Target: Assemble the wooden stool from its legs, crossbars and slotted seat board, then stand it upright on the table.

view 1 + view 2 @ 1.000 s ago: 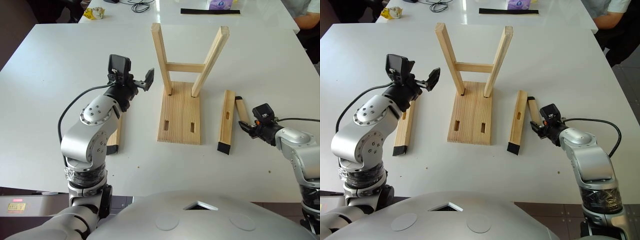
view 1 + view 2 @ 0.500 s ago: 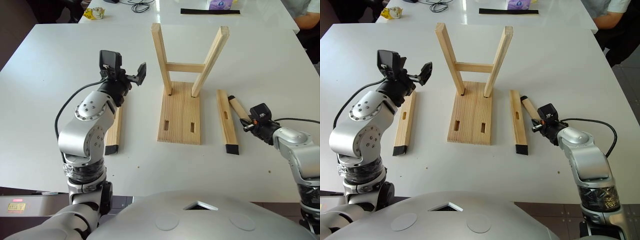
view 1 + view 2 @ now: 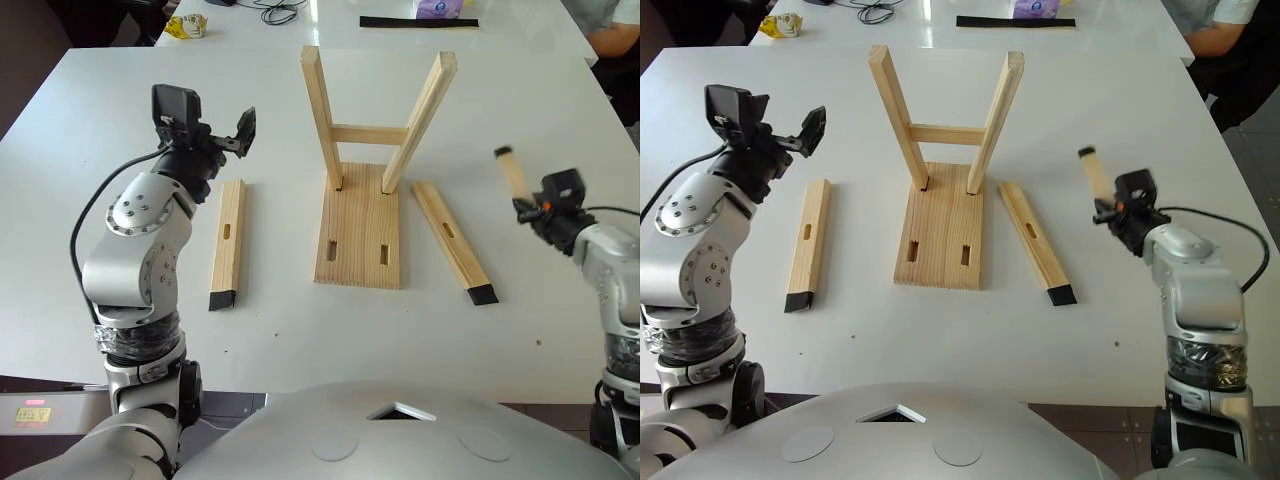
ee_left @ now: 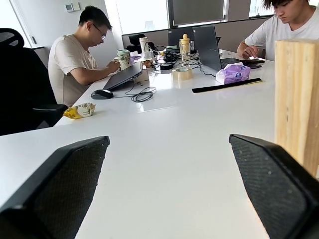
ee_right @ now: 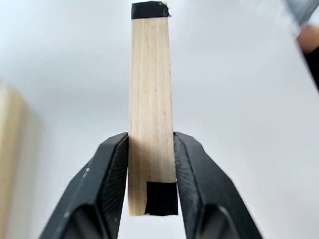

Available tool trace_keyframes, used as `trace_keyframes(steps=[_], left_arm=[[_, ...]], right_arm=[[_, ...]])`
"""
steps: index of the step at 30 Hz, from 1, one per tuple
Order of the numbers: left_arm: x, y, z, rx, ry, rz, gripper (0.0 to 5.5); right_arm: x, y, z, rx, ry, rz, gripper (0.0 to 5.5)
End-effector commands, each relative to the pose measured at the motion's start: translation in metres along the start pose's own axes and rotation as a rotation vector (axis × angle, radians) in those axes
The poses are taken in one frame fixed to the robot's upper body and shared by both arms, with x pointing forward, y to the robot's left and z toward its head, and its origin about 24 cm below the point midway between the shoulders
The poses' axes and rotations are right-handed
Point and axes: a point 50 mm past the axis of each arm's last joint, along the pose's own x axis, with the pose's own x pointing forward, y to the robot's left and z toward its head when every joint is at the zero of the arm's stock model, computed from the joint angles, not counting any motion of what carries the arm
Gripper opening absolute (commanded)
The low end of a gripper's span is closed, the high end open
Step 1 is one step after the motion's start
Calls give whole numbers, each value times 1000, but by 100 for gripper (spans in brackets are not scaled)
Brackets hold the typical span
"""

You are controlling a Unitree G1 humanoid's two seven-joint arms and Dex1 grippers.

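The slotted seat board (image 3: 358, 245) lies flat mid-table; two legs (image 3: 322, 115) joined by a crossbar (image 3: 368, 134) stand in its far slots, and its two near slots are bare. One loose leg (image 3: 227, 242) lies left of the board. Another (image 3: 452, 242) lies at an angle on its right. My left gripper (image 3: 228, 138) hangs open above the table beyond the left leg, nothing between its fingers (image 4: 65, 189). My right gripper (image 3: 1118, 205) is raised to the right of the board, shut on a short black-tipped crossbar (image 5: 149, 99) that points up and away.
A black strip (image 3: 418, 22), a purple tissue pack (image 3: 440, 8), a yellow wrapper (image 3: 188, 26) and cables lie on the far table. White table surface lies open on both sides of the board and along the near edge.
My right gripper has lifted the short crossbar off the table and carried it right. The right loose leg has swung, its black end now farther right. My left gripper has moved left, away from the standing legs.
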Motion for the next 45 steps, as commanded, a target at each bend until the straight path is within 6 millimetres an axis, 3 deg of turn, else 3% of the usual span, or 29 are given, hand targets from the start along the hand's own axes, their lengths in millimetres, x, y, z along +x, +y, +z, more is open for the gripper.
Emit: trace_keyframes(steps=[1,4,7,14,19,32,45], left_arm=[[-5,4,20,-75,-96,-192,447],[-11,9,28,-231,-153,-354,447],[-13,10,33,-376,-181,-473,447],[-7,-32,36,-579,-122,-807,447],[-8,-46,35,-585,-69,-959,447],[-15,-62,35,-622,-46,-1164,447],[-14,-76,34,-573,-15,-1213,447]], right_arm=[[-16,5,64,184,-359,178,131],[-27,12,85,295,-489,343,131],[-29,25,91,330,-515,482,131],[-28,91,86,222,-381,965,131],[-27,99,86,262,-313,1180,131],[-33,111,88,259,-220,1418,131],[-35,128,75,231,-151,1472,131]])
